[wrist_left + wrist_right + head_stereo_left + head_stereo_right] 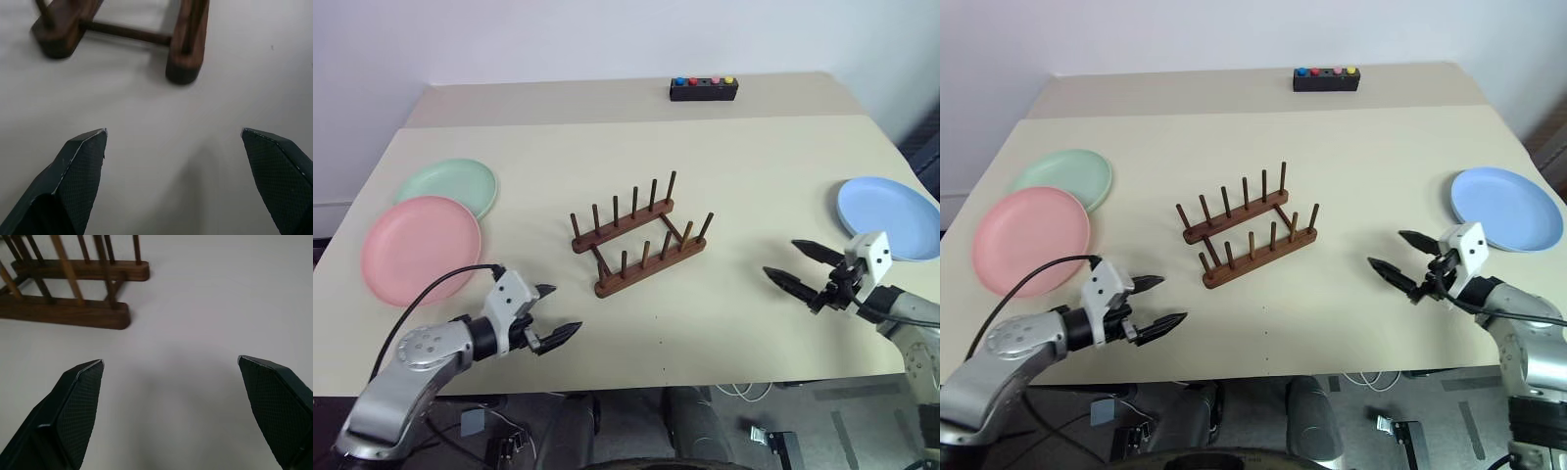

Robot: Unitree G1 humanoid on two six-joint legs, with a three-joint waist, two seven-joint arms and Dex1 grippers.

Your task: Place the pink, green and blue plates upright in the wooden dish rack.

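I have the beige table point(724, 166) laid out so each arm gets its own work: the wooden dish rack point(639, 243) sits empty at the centre, reachable from both sides. The pink plate point(419, 248) lies flat at about nine o'clock from the rack, its far edge seemingly tucked over the green plate point(448, 184) at ten o'clock. The blue plate point(889, 216) rests alone at three o'clock. My left gripper point(553, 313) hangs at seven o'clock from the rack, fingers spread wide, holding nothing, pink plate well behind them. My right gripper point(798, 266) is likewise fully spread and empty, blue plate just beyond at two o'clock.
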